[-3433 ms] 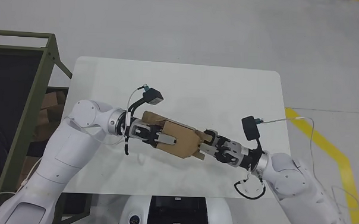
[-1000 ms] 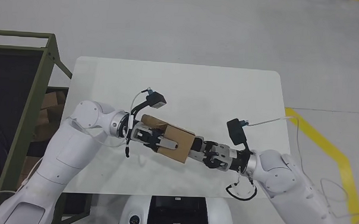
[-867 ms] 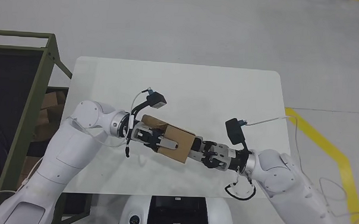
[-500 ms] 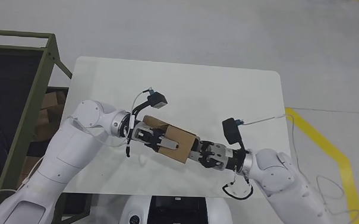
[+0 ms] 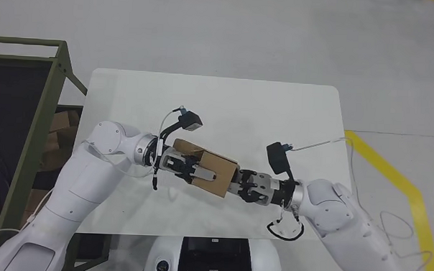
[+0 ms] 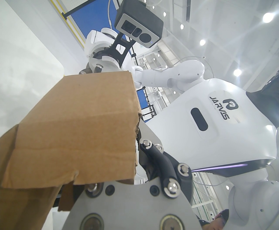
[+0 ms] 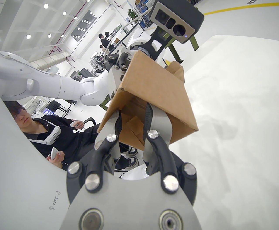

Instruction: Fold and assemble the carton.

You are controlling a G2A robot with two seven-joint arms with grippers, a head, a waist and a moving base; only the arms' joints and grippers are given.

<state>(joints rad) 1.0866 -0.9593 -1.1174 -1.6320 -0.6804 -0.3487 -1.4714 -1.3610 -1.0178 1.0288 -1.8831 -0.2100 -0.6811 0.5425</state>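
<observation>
My left end effector [image 5: 189,167] is clenched on one end of the cardboard carton [image 5: 217,166], holding it over the white surface [image 5: 275,109]. My right end effector [image 7: 133,113] sits inside its open end, fingers parted.

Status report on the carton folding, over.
Left hand shut on brown cardboard carton. Right hand open, fingers inside its open end. Carton held above white table. Nothing blocking.

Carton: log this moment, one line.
carton: one end open | left claw: gripping other end | right claw: open, inside open end
</observation>
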